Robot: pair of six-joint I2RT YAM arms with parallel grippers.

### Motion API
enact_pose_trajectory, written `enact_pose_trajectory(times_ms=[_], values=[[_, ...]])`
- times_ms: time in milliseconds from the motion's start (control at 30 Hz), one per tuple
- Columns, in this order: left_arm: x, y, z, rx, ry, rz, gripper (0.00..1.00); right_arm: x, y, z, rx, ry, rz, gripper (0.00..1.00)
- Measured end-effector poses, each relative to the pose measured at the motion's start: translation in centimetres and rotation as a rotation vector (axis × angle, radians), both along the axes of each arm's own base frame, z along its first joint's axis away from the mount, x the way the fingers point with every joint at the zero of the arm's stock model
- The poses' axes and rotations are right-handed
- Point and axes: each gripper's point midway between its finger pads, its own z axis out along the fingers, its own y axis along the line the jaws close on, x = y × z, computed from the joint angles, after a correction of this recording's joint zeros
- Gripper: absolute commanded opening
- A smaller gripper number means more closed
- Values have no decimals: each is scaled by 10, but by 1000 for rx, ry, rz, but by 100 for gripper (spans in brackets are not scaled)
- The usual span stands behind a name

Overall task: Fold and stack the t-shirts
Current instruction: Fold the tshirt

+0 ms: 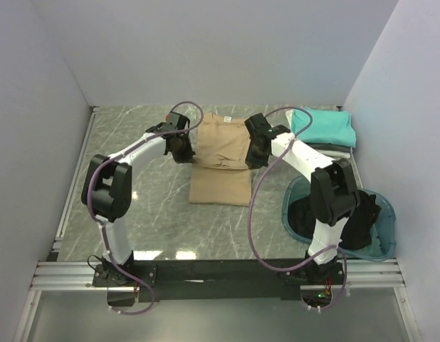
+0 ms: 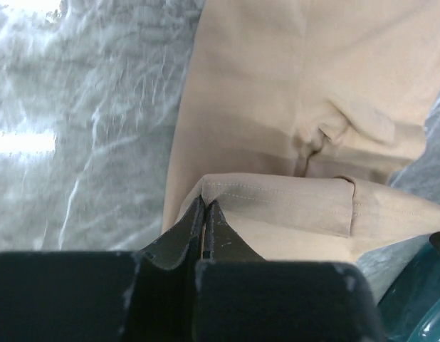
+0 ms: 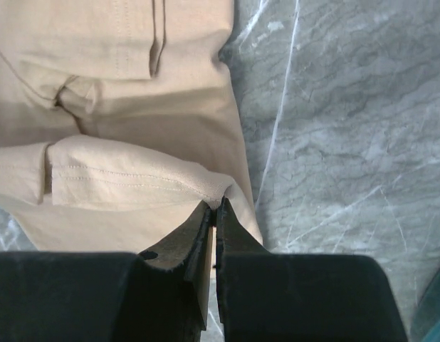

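Observation:
A tan t-shirt [image 1: 221, 158] lies partly folded in the middle of the table. My left gripper [image 1: 183, 148] is shut on its left hem corner, seen pinched in the left wrist view [image 2: 204, 201]. My right gripper [image 1: 257, 151] is shut on its right hem corner, seen in the right wrist view [image 3: 218, 203]. Both hold the hemmed edge lifted over the shirt's body [image 2: 291, 78] [image 3: 134, 128]. A folded teal t-shirt [image 1: 323, 127] rests on a grey one at the back right. Black cloth [image 1: 355, 217] lies in the basin.
A round teal plastic basin [image 1: 385, 235] stands at the near right, beside my right arm. Grey walls close in the left, back and right sides. The marble table [image 1: 156, 206] shows left of the tan shirt.

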Motion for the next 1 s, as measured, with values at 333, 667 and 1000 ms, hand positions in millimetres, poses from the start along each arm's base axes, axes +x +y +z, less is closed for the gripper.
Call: enact_pose_trajectory(times_ms=[333,667,1000], values=[[10,-1,-15,-17,44,-68,19,6,0,-16,-22,57,3,1],[53,7,25,-74,-58,-31,64,45,6,14,58,5,-21,48],[-18,25,3,-82,18,-42,66,16,-2,27,97,-34,-12,46]])
